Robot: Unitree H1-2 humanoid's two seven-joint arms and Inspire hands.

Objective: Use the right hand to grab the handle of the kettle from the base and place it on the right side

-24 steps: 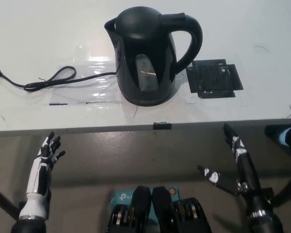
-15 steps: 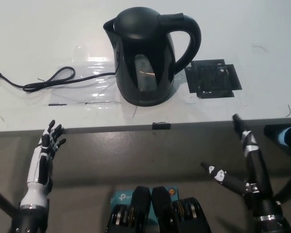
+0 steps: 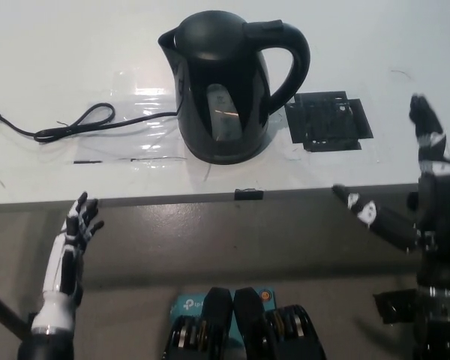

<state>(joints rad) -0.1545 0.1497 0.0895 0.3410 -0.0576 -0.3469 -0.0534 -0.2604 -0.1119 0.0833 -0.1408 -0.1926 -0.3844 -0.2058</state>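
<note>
A black electric kettle stands upright on its base on the white table, its handle pointing to the picture's right. My black right hand is open, raised at the table's front right edge, well right of the kettle and apart from it. Its fingertips reach up over the table top. My white left hand rests open below the table's front edge at lower left.
A black power cord runs left from the kettle's base across the table. A black taped square lies on the table just right of the kettle. A small black tab sits on the front edge.
My right hand has risen from below the table edge and moved right and up, its fingers now over the table's right part. The left hand and kettle stay put.
</note>
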